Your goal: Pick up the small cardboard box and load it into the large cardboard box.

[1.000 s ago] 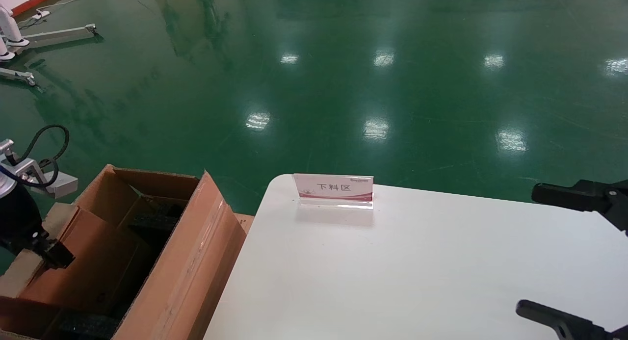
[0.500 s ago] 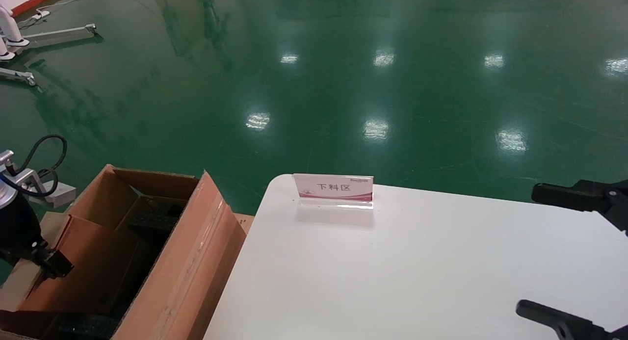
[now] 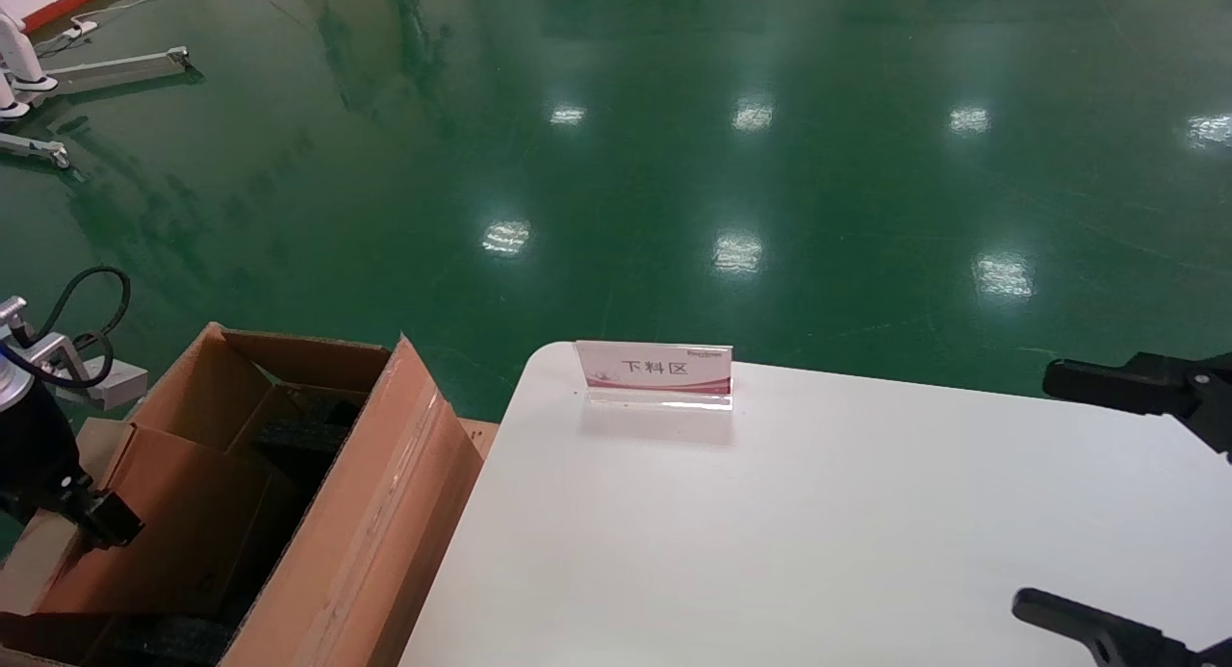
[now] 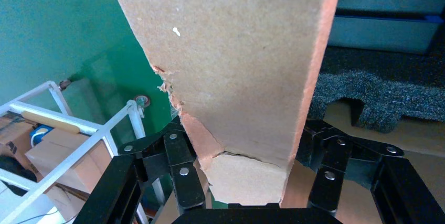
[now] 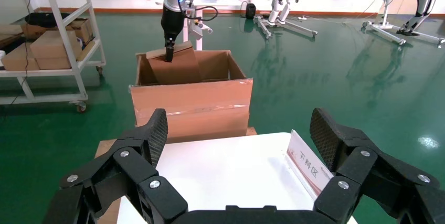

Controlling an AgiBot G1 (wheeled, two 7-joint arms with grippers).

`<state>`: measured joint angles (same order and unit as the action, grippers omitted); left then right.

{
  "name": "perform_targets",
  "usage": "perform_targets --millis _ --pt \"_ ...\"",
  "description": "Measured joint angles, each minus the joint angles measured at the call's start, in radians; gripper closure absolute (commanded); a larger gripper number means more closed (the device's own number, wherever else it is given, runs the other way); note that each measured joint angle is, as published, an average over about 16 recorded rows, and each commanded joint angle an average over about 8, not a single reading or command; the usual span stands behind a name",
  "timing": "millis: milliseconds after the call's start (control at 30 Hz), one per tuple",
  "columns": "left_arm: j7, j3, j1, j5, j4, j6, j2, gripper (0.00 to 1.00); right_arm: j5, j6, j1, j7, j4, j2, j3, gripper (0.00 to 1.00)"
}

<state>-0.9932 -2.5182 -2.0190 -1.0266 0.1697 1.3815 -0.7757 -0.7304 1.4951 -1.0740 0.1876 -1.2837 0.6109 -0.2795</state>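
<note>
Head view puts your left gripper (image 3: 101,518) at the near-left side of the carton (image 3: 385,494), with the small box (image 3: 183,513) hanging below and beyond it, tilted, its lower end already down between the carton's walls. Judging by that slant, the box is carried by one end so it can slide past the upright flaps toward the foam (image 3: 308,436) ahead of the fingers. From the left wrist, the gripper (image 4: 246,182) has the box (image 4: 231,77) clamped between its jaws, both fingers (image 4: 181,174) pressed against the cardboard sides, opened only as wide as the box itself; a torn edge shows just past the near finger. Foam (image 4: 378,98) lies beyond it. Your right gripper (image 5: 239,145) is parked over the table (image 3: 818,532), spread wide, holding nothing.
</note>
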Motion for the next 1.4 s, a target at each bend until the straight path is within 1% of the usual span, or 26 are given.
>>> perform_targets --millis 1067,1233,1400 --pt "0.01 0.003 -0.007 0.0 0.0 -0.002 -0.002 0.0 0.0 0.0 0.0 0.0 0.0 0.0 0.0 0.0" --pt "0.049 0.012 -0.029 0.006 0.003 -0.006 -0.001 0.0 0.0 0.0 0.0 0.0 0.0 0.0 0.0 0.0" --pt "0.126 0.032 -0.072 0.02 0.01 -0.011 0.006 0.0 0.0 0.0 0.0 0.0 0.0 0.0 0.0 0.0"
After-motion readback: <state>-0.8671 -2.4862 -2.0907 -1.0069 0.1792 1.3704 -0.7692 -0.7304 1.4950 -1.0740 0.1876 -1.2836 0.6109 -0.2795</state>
